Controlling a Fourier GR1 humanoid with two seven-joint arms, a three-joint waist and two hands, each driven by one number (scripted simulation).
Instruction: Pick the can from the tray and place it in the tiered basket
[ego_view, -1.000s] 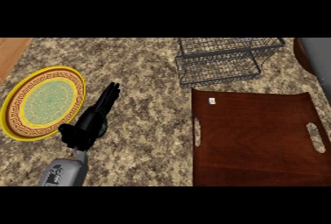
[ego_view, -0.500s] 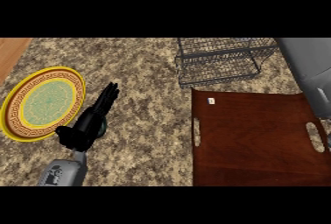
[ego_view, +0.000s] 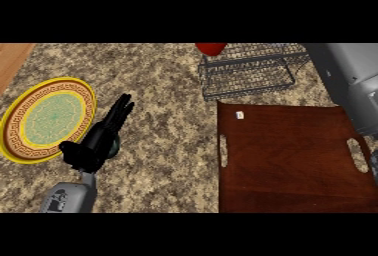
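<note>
The can (ego_view: 212, 48) shows red at the far edge by the basket (ego_view: 251, 70), off the tray (ego_view: 295, 160) — likely held by the unseen right hand — while the left hand (ego_view: 100, 137) lies straight-fingered, empty.

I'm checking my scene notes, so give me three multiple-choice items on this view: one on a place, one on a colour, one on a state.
1. Where does the basket stand relative to the tray?
A. left of it
B. beyond it, at the view's top
C. on it

2. What colour is the tray?
A. dark brown
B. blue
C. white

3. How is the left robot hand?
A. curled round a can
B. pressing the tray
C. open, fingers straight, beside the plate

Answers:
1. B, the wire basket sits past the tray's far edge.
2. A, its whole surface is dark brown.
3. C, its straight fingers hold nothing, just right of the plate.
</note>
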